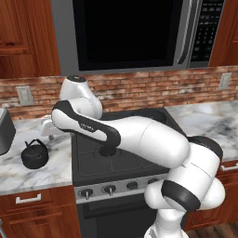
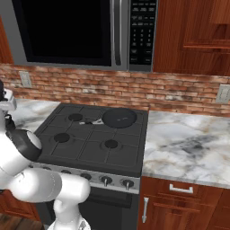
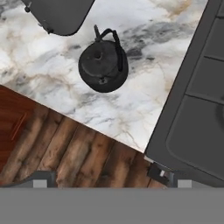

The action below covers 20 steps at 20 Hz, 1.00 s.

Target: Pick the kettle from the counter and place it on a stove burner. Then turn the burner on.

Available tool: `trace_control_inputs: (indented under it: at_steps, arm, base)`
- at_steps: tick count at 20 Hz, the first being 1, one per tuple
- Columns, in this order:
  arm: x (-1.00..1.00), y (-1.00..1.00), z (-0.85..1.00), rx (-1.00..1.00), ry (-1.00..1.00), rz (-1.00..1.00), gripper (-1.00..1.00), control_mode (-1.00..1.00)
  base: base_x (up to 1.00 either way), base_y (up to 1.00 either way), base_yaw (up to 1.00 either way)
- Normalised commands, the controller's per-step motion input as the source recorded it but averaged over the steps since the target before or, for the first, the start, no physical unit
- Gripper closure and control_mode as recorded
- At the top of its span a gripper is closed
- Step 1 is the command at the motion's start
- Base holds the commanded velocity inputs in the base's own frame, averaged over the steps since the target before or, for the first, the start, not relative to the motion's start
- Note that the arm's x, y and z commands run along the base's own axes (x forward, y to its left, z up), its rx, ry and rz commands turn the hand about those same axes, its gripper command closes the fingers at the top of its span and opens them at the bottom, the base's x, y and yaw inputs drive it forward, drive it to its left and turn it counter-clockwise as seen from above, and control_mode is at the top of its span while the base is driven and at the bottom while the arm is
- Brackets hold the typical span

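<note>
Now we hover above the squat matte-black kettle (image 3: 103, 65), its arched handle crossing toward the stove; jaw state, we cannot tell.

Matte-black kettle (image 3: 103, 66); white, grey-veined counter (image 3: 144, 92).

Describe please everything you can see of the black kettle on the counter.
The kettle is small, squat and round, matte black, with a thin arched handle, a lid with a small knob and a short spout. It stands upright on the white marble counter, left of the stove, near the counter's front edge. Only the counter touches it. A dark grey appliance sits close behind it, apart from it. The hand view looks down on its top.
</note>
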Motion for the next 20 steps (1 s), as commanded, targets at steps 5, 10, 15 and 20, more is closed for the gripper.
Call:
trace_control_inputs:
  at_steps: [5, 10, 15, 20]
  arm:
    - [0.0, 0.0, -0.02, -0.01, -0.05, 0.05, -1.0, -1.0]
    - [0.0, 0.0, -0.2, 0.0, -0.07, 0.03, -1.0, -1.0]
    - [0.0, 0.0, -0.36, 0.0, -0.06, 0.04, -1.0, -1.0]
    - [0.01, 0.0, -0.17, 0.0, -0.09, 0.04, -1.0, -1.0]
  base:
    - [0.0, 0.0, 0.0]
    - [0.0, 0.0, 0.0]
    - [0.0, 0.0, 0.0]
    - [0.0, 0.0, 0.0]
